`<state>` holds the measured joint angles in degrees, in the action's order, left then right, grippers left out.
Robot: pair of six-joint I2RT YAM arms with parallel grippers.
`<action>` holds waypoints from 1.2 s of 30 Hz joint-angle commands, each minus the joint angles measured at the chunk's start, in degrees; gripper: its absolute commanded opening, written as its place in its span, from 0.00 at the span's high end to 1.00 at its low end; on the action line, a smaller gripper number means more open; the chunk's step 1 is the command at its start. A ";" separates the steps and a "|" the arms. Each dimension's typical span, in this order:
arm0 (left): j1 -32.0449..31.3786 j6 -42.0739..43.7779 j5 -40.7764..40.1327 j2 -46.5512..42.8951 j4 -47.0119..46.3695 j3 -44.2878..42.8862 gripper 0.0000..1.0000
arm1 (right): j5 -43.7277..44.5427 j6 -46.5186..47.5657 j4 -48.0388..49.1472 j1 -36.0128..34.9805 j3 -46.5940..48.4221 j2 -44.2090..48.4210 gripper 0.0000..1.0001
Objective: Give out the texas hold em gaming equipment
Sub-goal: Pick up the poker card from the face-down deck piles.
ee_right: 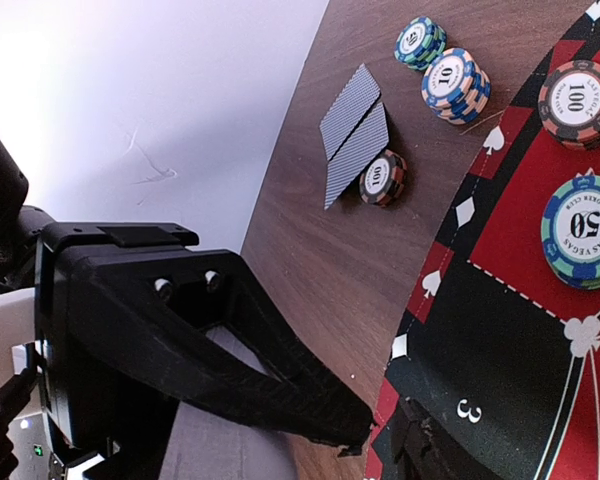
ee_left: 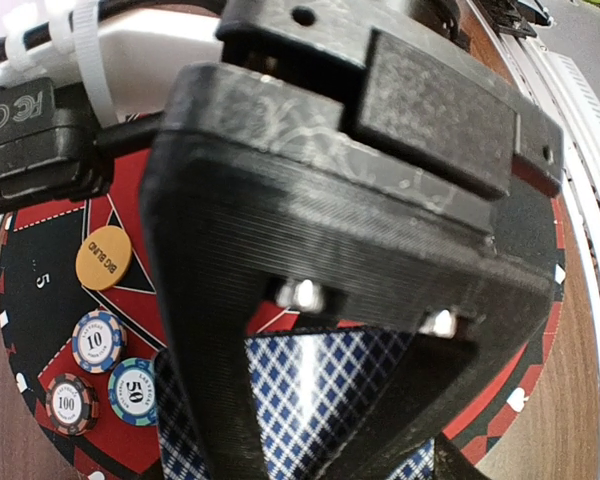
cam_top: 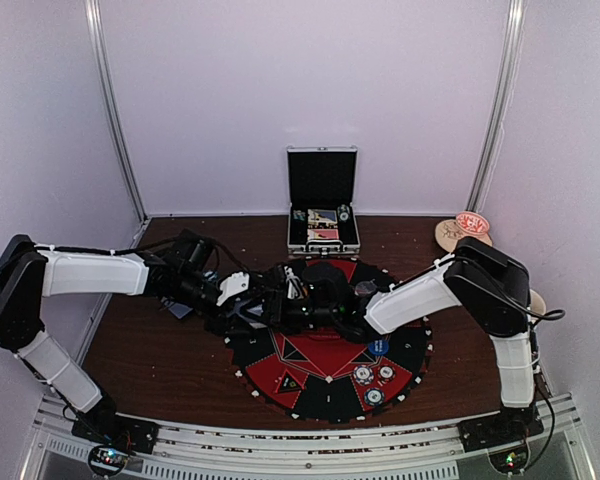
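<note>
While both arms reach in over the far left part of the round red and black mat [cam_top: 320, 360], their tips meet so close together that I cannot pick them apart from above. The left fingers [cam_top: 246, 306] sit low there, and I cannot tell if they are wide or narrow. Seen from the left wrist, a big black finger [ee_left: 310, 200] fills most of the picture. Some blue-checked cards [ee_left: 310, 400] peek out right under it, but I cannot tell who grips them.

The right fingers [ee_right: 230, 340] are over the bench [ee_right: 380, 260], at the left edge of the mat, and I cannot tell their gap either. Two more cards [ee_right: 352, 135] lie face down on the bench. A 100 chip [ee_right: 382, 177] sits right against them, and two chip stacks [ee_right: 455, 85] are just beside. On the mat lie an orange disc [ee_left: 103, 258] and three chips [ee_left: 98, 340] marked 10, 50 and 100, close together. An open black case [cam_top: 322, 200] stands at the far edge of the bench.
</note>
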<state>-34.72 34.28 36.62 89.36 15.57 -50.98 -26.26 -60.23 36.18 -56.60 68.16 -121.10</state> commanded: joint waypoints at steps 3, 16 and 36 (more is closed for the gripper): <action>-0.24 0.94 0.79 0.95 -1.77 -1.12 0.55 | -1.78 0.40 -0.58 -0.21 0.57 -0.11 0.48; -0.20 1.24 0.61 1.45 -1.43 -1.29 0.53 | 0.60 2.40 -5.86 0.09 0.41 0.88 0.47; -0.23 1.75 1.04 2.59 -0.53 -1.78 0.53 | 3.79 4.65 -8.11 3.41 -5.77 6.01 0.69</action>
<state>-34.87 35.03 34.68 91.83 15.97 -51.00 -25.15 -56.29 30.41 -55.02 64.07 -116.40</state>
